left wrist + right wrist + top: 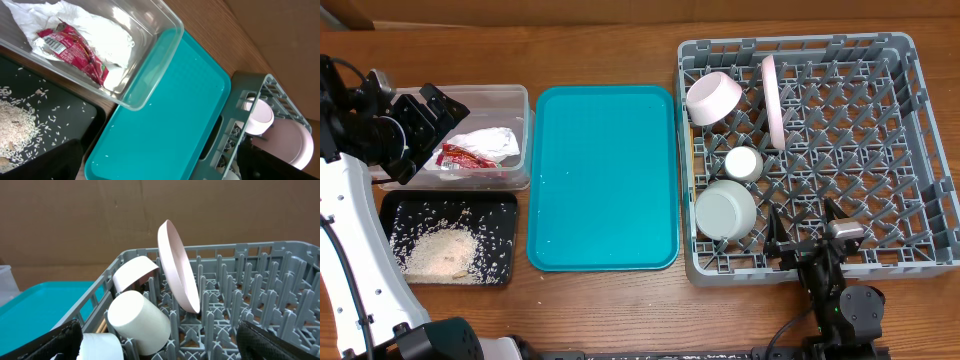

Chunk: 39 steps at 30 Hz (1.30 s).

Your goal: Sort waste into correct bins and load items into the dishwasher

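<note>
The red snack wrapper (460,157) and the crumpled white napkin (492,142) lie in the clear tub (515,100); both also show in the left wrist view, wrapper (70,50) and napkin (112,35). Rice grains (440,250) lie in the black tray (500,205). In the grey dish rack (910,150) stand the pink plate (772,100), the pinkish bowl (713,97), the cream cup (743,162) and the grey-white bowl (725,208). My left gripper (432,130) is open and empty over the tub's left end. My right gripper (805,235) is open and empty at the rack's front edge.
A large teal tray (605,180) lies between the bins and the rack, with nothing on it. The right wrist view shows the plate (177,265) upright on edge among pegs, and the cup (140,317) leaning.
</note>
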Each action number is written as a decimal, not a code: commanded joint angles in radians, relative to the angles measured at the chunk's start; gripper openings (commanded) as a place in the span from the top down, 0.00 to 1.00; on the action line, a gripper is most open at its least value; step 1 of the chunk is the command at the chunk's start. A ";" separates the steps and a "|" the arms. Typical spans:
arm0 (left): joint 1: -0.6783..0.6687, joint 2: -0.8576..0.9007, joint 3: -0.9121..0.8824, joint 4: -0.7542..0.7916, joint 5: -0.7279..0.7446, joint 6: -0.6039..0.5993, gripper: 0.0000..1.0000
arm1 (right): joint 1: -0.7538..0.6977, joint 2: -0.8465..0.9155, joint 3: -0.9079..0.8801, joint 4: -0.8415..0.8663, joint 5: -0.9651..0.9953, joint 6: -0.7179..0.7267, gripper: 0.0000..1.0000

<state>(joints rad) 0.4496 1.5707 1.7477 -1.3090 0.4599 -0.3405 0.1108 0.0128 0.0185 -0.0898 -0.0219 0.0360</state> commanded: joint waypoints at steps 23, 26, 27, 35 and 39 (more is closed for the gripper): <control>-0.001 -0.019 0.015 0.004 0.001 0.012 0.00 | -0.007 -0.010 -0.011 0.006 0.021 0.028 0.00; -0.019 -0.016 0.014 0.004 0.000 0.012 0.00 | -0.007 -0.010 -0.011 0.006 0.021 0.028 0.00; -0.029 -0.025 0.014 0.004 0.000 0.012 0.00 | -0.007 -0.010 -0.011 0.006 0.021 0.028 0.00; -0.280 -0.179 0.014 0.004 0.001 0.012 0.00 | -0.007 -0.010 -0.011 0.006 0.021 0.028 0.00; -0.399 -0.298 0.014 0.013 -0.108 0.012 0.00 | -0.008 -0.010 -0.011 0.006 0.021 0.028 0.00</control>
<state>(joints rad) 0.0998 1.3670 1.7477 -1.2999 0.4438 -0.3401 0.1108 0.0128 0.0185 -0.0898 -0.0105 0.0540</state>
